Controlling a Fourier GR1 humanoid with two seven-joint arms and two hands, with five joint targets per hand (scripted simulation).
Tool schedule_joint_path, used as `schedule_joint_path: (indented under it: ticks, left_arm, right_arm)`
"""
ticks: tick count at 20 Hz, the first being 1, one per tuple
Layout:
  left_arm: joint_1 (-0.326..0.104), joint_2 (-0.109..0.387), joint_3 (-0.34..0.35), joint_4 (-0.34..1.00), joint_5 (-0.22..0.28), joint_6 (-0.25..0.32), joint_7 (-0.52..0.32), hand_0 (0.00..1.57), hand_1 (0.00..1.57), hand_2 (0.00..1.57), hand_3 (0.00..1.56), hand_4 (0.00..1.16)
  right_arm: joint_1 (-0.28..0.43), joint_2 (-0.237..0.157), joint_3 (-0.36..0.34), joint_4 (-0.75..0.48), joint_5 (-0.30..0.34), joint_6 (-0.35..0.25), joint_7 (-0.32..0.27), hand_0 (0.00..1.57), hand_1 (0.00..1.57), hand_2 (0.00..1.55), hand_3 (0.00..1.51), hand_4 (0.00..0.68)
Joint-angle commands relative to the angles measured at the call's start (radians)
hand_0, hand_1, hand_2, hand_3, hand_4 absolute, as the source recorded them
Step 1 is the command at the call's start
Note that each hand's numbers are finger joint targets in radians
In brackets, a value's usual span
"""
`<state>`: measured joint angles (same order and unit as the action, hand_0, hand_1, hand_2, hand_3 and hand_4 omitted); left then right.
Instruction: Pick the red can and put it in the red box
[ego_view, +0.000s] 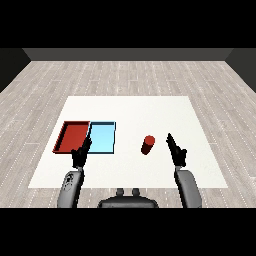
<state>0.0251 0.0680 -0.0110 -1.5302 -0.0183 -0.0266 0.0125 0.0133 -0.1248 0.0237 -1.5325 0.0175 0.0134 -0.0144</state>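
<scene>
A red can (148, 145) stands upright on the white table, right of the trays. The red tray (72, 137) lies at the left, with the light blue tray (102, 137) touching its right side. My right hand (176, 149) hovers just right of the can, fingers straight and pointing forward, a small gap between them and the can. My left hand (81, 153) is open too, its fingers reaching over the near edge where the two trays meet. Neither hand holds anything.
The white table (130, 112) ends just left of the red tray. A grey plank floor surrounds the table on all sides.
</scene>
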Motion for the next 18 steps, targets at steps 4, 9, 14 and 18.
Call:
schedule_joint_path:
  ticks: [4, 9, 14, 18]
  left_arm:
    - [-0.019, 0.008, 0.014, -0.031, 0.002, -0.007, -0.023, 0.0, 0.0, 0.0, 0.0, 0.0]
    - [-0.046, -0.027, 0.044, -0.163, 0.067, -0.027, -0.304, 0.0, 0.0, 0.0, 0.0, 0.0]
    - [-0.026, -0.029, 0.066, -0.095, 0.074, -0.047, -0.427, 0.0, 0.0, 0.0, 0.0, 0.0]
    - [0.029, -0.054, 0.03, -0.114, 0.05, -0.041, -0.459, 0.0, 0.0, 0.0, 0.0, 0.0]
  right_arm:
    - [0.08, -0.103, -0.149, -0.056, -0.138, 0.137, -0.059, 0.0, 0.0, 0.0, 0.0, 0.0]
    - [0.096, -0.113, -0.201, -0.128, -0.247, 0.253, -0.289, 0.0, 0.0, 0.0, 0.0, 0.0]
    - [0.123, -0.112, -0.232, 0.008, -0.247, 0.351, -0.46, 0.0, 0.0, 0.0, 0.0, 0.0]
    - [0.097, -0.139, -0.29, 0.019, -0.256, 0.376, -0.433, 0.0, 0.0, 0.0, 0.0, 0.0]
